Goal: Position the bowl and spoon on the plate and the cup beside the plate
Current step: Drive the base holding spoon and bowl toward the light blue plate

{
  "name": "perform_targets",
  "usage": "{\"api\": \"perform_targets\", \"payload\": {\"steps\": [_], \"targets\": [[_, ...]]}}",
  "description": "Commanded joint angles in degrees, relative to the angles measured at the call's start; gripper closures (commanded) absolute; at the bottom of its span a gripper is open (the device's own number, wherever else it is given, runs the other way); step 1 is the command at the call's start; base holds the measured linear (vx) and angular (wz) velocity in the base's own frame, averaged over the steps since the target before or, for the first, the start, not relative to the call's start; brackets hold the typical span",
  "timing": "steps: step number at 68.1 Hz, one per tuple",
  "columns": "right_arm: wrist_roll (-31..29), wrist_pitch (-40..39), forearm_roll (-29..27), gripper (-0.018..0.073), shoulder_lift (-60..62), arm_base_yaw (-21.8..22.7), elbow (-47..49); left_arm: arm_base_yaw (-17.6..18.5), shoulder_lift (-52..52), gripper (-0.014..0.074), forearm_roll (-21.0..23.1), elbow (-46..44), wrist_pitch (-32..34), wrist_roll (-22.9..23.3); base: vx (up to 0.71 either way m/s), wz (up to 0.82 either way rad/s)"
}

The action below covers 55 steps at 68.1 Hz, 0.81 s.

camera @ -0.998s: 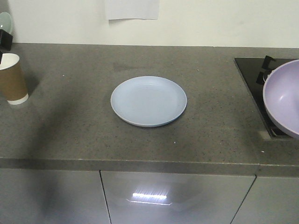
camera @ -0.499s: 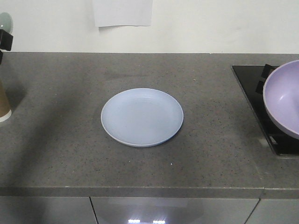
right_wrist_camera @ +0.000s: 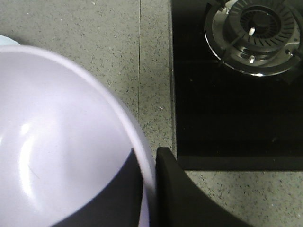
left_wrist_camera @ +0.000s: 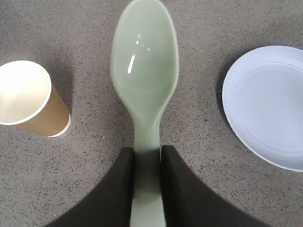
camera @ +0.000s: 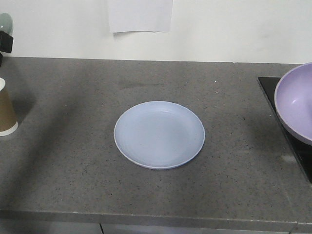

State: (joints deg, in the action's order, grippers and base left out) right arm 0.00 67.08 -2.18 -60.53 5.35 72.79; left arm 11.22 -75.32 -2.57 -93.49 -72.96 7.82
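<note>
The pale blue plate (camera: 159,134) lies flat in the middle of the grey counter, with nothing on it. My left gripper (left_wrist_camera: 147,161) is shut on the handle of the mint-green spoon (left_wrist_camera: 144,71), held above the counter between the brown paper cup (left_wrist_camera: 28,99) and the plate (left_wrist_camera: 270,104). The cup (camera: 6,114) stands upright at the far left edge. My right gripper (right_wrist_camera: 151,165) is shut on the rim of the lavender bowl (right_wrist_camera: 57,142), one finger inside and one outside. The bowl (camera: 295,102) hangs at the right edge, over the hob.
A black glass hob (right_wrist_camera: 236,85) with a gas burner (right_wrist_camera: 255,33) is set into the counter (camera: 73,161) at the right. A white sheet (camera: 140,15) hangs on the back wall. The counter's front edge runs along the bottom of the front view.
The front view has shifted: the counter and plate sit lower and larger, and the cabinet fronts have mostly dropped out of sight. Bowl and spoon stay held at the frame edges.
</note>
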Motion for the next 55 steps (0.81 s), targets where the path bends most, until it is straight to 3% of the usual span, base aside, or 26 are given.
{"api": "perform_targets", "payload": {"steps": [1,55], "targets": [[-0.62,-3.05,0.15,0.0566,0.74,0.22,1.47,0.22,1.45,0.0603,-0.05,-1.43,1.32,0.54,0.07,0.06],[-0.62,-3.05,0.15,0.0566,0.74,0.22,1.47,0.22,1.45,0.0603,-0.05,-1.43,1.32,0.54,0.05,0.06]]}}
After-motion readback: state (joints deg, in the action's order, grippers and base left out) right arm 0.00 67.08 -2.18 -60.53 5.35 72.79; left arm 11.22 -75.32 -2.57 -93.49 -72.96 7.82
